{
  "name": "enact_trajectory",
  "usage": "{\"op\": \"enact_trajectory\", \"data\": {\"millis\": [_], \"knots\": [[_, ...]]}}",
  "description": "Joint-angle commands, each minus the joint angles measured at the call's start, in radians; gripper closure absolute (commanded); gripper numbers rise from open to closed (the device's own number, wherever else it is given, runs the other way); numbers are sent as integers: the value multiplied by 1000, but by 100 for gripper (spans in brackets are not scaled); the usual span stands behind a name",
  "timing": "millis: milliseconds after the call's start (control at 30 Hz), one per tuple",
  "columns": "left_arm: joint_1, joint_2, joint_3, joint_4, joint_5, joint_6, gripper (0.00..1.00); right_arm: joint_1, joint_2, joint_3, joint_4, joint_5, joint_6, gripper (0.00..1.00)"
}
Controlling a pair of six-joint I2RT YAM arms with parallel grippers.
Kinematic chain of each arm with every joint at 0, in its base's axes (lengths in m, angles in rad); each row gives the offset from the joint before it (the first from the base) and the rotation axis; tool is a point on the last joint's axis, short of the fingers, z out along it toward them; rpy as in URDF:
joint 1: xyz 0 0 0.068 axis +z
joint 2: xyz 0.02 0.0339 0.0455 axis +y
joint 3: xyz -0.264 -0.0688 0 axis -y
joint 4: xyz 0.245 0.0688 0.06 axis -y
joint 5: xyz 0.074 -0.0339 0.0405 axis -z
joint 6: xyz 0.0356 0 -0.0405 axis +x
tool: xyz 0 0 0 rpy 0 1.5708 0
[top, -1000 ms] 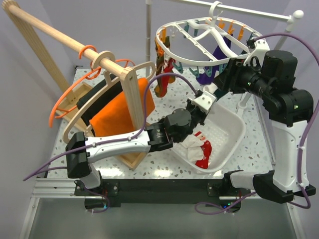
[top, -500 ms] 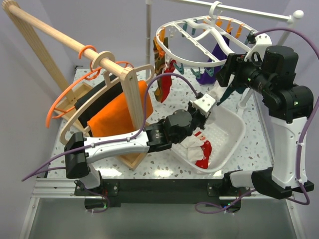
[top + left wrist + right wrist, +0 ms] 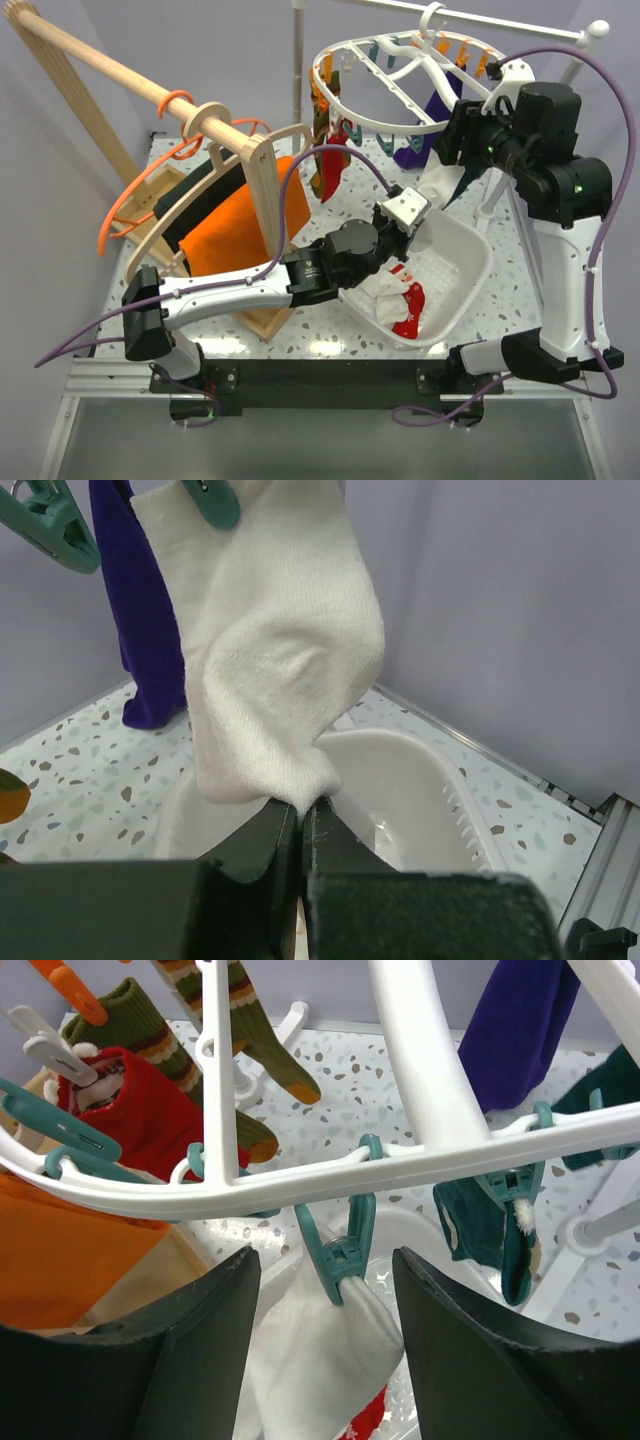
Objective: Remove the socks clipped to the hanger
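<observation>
The white oval hanger [image 3: 400, 70] hangs from a rail, with socks clipped along its rim. A white sock [image 3: 280, 650] hangs from a teal clip [image 3: 343, 1250] over the white basin [image 3: 470, 270]. My left gripper [image 3: 303, 805] is shut on the sock's lower tip, and the sock stays clipped. My right gripper [image 3: 325, 1255] is open just under the rim, one finger on each side of that clip, touching nothing. A red sock [image 3: 140, 1120], a green striped one [image 3: 250, 1040], a purple one [image 3: 520, 1020] and a dark teal one [image 3: 470, 1220] hang nearby.
A red sock with white marks [image 3: 408, 305] lies in the basin. A wooden rack [image 3: 265, 200] with wooden hangers, an orange cloth [image 3: 235, 225] and thin orange hangers [image 3: 130, 205] fills the left side. The rail's white post [image 3: 297, 60] rises behind the hanger.
My right gripper has moved a little sideways, level, near the hanger's rim, and now brackets the teal clip. The left gripper has kept its hold on the white sock.
</observation>
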Motion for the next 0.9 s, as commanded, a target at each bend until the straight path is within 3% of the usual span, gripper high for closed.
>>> {"op": "enact_trajectory", "data": {"millis": [0,367,867], "knots": [[2,-46,-7,21,16,-24,100,-1,17,17,62,-39,-20,43],[0,-65,-16,20,23,-27,100,-2,4,-30,124,-61,-13,46],[0,-160,-73,37,122,-110,100,-2,-42,-135,179,-111,26,38]]}}
